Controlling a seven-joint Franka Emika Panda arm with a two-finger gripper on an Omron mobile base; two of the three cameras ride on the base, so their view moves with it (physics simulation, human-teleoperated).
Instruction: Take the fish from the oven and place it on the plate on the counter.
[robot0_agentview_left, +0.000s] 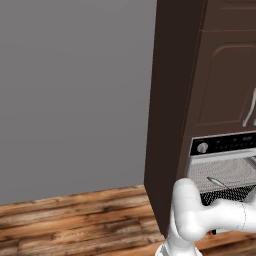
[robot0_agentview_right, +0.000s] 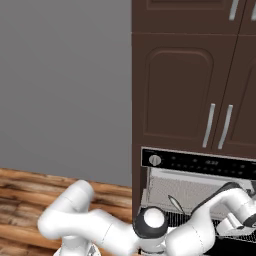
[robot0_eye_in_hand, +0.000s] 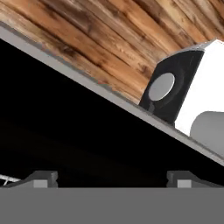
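The oven (robot0_agentview_left: 225, 144) (robot0_agentview_right: 200, 162) is set in dark brown cabinetry, and its inside is exposed. A slim dark grey-silver fish (robot0_agentview_left: 217, 182) (robot0_agentview_right: 175, 204) lies on the wire rack (robot0_agentview_right: 200, 218) near the oven's left side. My arm reaches low in front of the oven, with its hand at the right above the rack. In the hand view my gripper (robot0_eye_in_hand: 113, 179) is open, its fingertips (robot0_eye_in_hand: 41, 177) far apart with nothing between them. It faces a black surface with a grey edge. The plate and the counter are out of view.
Tall brown cabinet doors with silver handles (robot0_agentview_right: 218, 126) rise above the oven. A grey wall (robot0_agentview_left: 75, 95) stands to the left over a wooden plank floor (robot0_agentview_left: 75, 220). My own arm shows past the grey edge in the hand view.
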